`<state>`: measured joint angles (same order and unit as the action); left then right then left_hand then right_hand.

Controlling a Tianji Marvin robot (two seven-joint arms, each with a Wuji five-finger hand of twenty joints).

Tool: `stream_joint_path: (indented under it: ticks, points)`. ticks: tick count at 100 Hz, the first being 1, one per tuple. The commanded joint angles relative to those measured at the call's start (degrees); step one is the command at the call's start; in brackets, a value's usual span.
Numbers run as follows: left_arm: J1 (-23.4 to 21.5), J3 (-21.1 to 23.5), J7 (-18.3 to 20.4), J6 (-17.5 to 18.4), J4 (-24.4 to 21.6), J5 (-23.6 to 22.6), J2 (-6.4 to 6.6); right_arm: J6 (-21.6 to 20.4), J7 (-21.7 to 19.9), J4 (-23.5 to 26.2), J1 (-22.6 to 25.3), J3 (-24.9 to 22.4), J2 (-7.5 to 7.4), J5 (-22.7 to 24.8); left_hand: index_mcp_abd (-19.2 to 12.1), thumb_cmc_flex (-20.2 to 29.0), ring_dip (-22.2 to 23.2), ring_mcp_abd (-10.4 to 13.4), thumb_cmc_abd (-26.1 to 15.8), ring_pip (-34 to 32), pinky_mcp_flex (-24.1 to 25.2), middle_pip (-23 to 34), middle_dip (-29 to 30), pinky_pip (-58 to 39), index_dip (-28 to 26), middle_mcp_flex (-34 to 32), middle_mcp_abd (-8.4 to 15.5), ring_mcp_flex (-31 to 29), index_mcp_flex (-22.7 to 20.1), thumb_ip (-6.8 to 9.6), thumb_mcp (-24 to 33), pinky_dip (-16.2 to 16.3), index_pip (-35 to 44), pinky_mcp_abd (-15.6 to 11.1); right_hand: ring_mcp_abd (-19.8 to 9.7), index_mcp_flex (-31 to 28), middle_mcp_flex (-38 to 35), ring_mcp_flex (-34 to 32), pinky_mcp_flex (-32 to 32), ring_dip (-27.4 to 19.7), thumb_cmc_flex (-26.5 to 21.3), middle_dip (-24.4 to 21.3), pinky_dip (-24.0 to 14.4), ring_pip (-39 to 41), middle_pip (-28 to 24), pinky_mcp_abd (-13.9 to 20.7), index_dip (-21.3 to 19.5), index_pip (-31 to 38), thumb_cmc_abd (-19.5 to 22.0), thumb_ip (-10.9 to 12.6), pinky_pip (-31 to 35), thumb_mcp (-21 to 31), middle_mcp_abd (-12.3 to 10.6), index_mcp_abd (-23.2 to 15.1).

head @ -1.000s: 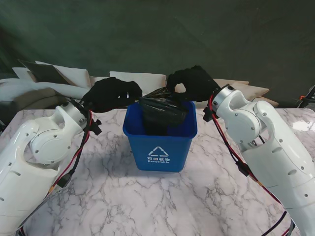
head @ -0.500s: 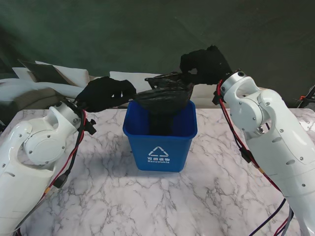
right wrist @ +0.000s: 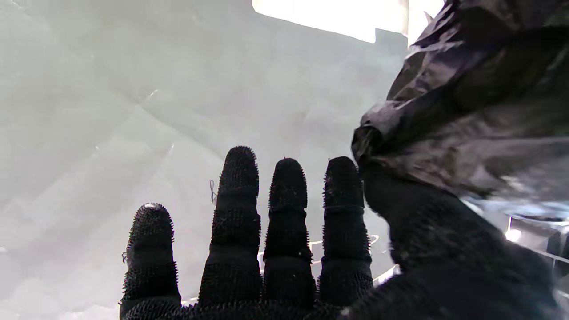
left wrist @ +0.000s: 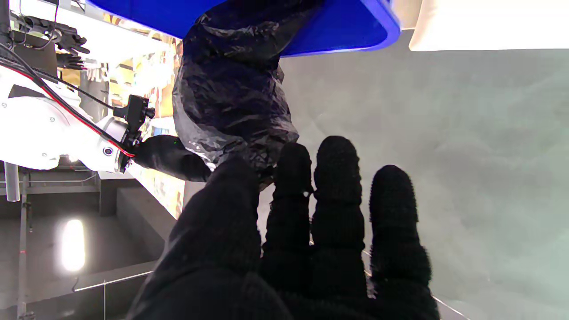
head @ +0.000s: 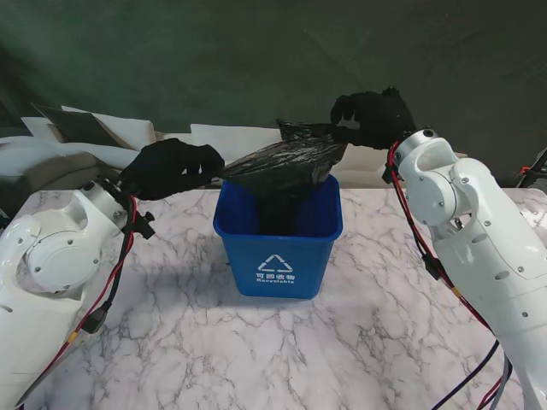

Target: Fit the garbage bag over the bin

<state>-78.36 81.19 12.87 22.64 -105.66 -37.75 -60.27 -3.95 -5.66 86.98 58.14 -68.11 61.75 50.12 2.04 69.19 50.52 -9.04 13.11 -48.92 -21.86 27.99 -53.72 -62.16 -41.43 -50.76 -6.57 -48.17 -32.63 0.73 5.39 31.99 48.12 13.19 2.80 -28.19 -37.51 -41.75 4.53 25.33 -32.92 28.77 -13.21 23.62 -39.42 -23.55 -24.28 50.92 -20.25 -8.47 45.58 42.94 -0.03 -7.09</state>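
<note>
A blue bin [head: 278, 248] with a white recycling mark stands on the marble table. A black garbage bag [head: 286, 166] hangs partly inside it, its top stretched above the rim between both hands. My left hand [head: 171, 168], in a black glove, pinches the bag's left edge, level with the bin's rim. My right hand [head: 372, 118] grips the bag's right edge higher up, beyond the bin's far right corner. In the left wrist view the bag [left wrist: 231, 93] hangs from the bin [left wrist: 338, 26] to my thumb and fingers [left wrist: 289, 178]. The right wrist view shows the bag [right wrist: 466, 115] pinched at my thumb.
The marble table [head: 282, 342] spreads around the bin. White and beige cushions [head: 111, 137] lie behind its far edge, against a dark green backdrop. My white arms [head: 479, 239] flank the bin on both sides.
Both hands have pulled apart with the bag: the right rose and moved right, the left drew back to the left. The bag's top has lifted out of the bin and stretched wide.
</note>
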Motion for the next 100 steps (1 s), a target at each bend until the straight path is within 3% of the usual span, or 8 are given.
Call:
stream_joint_path:
  ticks: [1, 12, 39, 54, 64, 75, 90, 100]
  points:
    - [0.13, 0.02, 1.16, -0.05, 0.11, -0.1, 0.27, 0.63, 0.75, 0.49, 0.93, -0.87, 0.25, -1.5, -1.3, 3.58, 0.61, 1.3, -1.16, -0.75, 0.6, -0.76, -0.83, -0.95, -0.47, 0.47, 0.16, 0.51, 0.54, 0.7, 0.26, 0.65, 1.25, -0.77, -0.16, 2.31, 4.1, 3.0, -1.91, -2.08, 4.75, -3.04, -0.01, -2.71, 2.67, 0.95, -1.17, -8.9, 4.6, 4.29, 0.01, -1.83, 0.96, 3.17]
    - [0.32, -0.02, 1.55, -0.15, 0.32, -0.24, 0.35, 0.94, -0.01, 2.62, 2.45, -2.78, 0.38, -4.79, -1.22, 3.52, 0.62, 1.28, -1.16, -0.77, 0.61, -0.77, -0.86, -0.91, -0.39, 0.45, 0.14, 0.45, 0.49, 0.73, 0.27, 0.67, 1.16, -0.74, 0.61, 7.61, 9.62, 5.31, -1.73, -3.71, 7.73, -7.22, -0.7, -5.43, 6.58, 1.51, -0.7, -18.22, 6.43, 4.83, 0.21, -7.46, 2.85, 5.65]
    - [1.18, -1.21, 1.68, -1.46, 0.6, -0.66, 0.3, 2.82, -6.55, 10.5, 6.81, -7.99, 0.01, -14.26, -1.18, 3.54, 0.65, 1.33, -1.09, -0.84, 0.5, -0.77, -0.86, -0.95, -0.42, 0.35, 0.05, 0.35, 0.34, 0.84, 0.4, 0.75, 1.15, -0.76, 2.75, 20.7, 20.32, 13.38, -5.06, -6.74, 14.08, -14.47, -2.71, -12.22, 14.35, 2.62, 7.29, -35.04, 11.98, 4.55, -5.37, -23.49, 6.91, 12.21]
    - [2.17, -2.25, 1.92, -2.62, 1.1, -0.89, 0.27, -1.87, -4.11, 13.12, 10.52, -9.99, 0.26, -15.2, -1.1, 3.37, 0.69, 1.33, -1.0, -0.94, 0.44, -0.74, -0.86, -0.99, -0.39, 0.3, 0.07, 0.28, 0.36, 0.84, 0.37, 0.79, 1.04, -0.8, 2.69, 22.0, 23.48, 16.32, -5.19, -8.56, 15.2, -14.29, -4.38, -15.32, 13.62, 3.32, 5.6, -34.06, 6.79, 4.99, -7.85, -21.49, 6.1, 7.93]
    - [2.46, -2.83, 1.81, -3.34, 1.37, -1.06, 0.2, -8.91, -2.19, 15.57, 14.95, -11.29, 0.06, -13.01, -1.12, 3.35, 0.72, 1.32, -0.97, -1.0, 0.37, -0.69, -0.86, -1.06, -0.42, 0.29, 0.02, 0.24, 0.28, 0.86, 0.4, 0.84, 1.05, -0.78, 2.94, 21.59, 23.95, 17.28, -4.75, -10.07, 18.51, -14.35, -5.23, -16.87, 13.15, 3.23, 4.92, -34.79, 0.68, 4.27, -10.0, -15.22, 5.91, 9.02]
    - [2.6, -3.31, 1.43, -3.87, 1.54, -1.36, 0.11, -15.69, 2.97, 17.86, 20.91, -12.19, 0.14, -7.36, -1.03, 3.32, 0.77, 1.35, -0.91, -1.14, 0.27, -0.61, -0.87, -1.13, -0.4, 0.25, -0.12, 0.1, 0.27, 0.91, 0.46, 0.88, 0.99, -0.81, 3.35, 18.42, 22.5, 16.14, -3.46, -10.58, 19.58, -14.38, -5.23, -16.8, 13.02, 2.43, 4.56, -34.47, -1.46, 4.16, -9.79, -12.57, 6.33, 10.75]
    - [3.05, -3.84, 1.33, -4.53, 1.65, -1.59, 0.06, -19.23, 10.75, 19.74, 27.95, -12.39, 0.73, -1.92, -0.99, 3.29, 0.8, 1.4, -0.91, -1.26, 0.15, -0.5, -0.84, -1.22, -0.43, 0.22, -0.15, 0.02, 0.22, 0.97, 0.55, 0.92, 0.96, -0.81, 3.29, 10.8, 20.33, 15.14, -3.59, -10.85, 18.66, -13.15, -3.28, -16.07, 10.64, 2.14, -11.1, -18.45, -2.75, 4.22, -6.91, -11.4, 5.99, 5.07]
    - [3.47, -4.21, 1.35, -5.18, 1.74, -1.79, 0.02, -19.89, 12.97, 20.26, 31.02, -12.26, 0.79, 0.37, -0.94, 3.25, 0.83, 1.41, -0.9, -1.35, 0.05, -0.43, -0.82, -1.31, -0.42, 0.23, -0.27, -0.05, 0.2, 1.01, 0.6, 0.95, 0.91, -0.84, 3.58, 9.43, 20.08, 15.37, -4.0, -10.89, 18.68, -13.11, -2.56, -16.01, 10.55, 2.07, -15.65, -13.7, -3.2, 4.18, -6.17, -11.33, 6.38, 3.19]
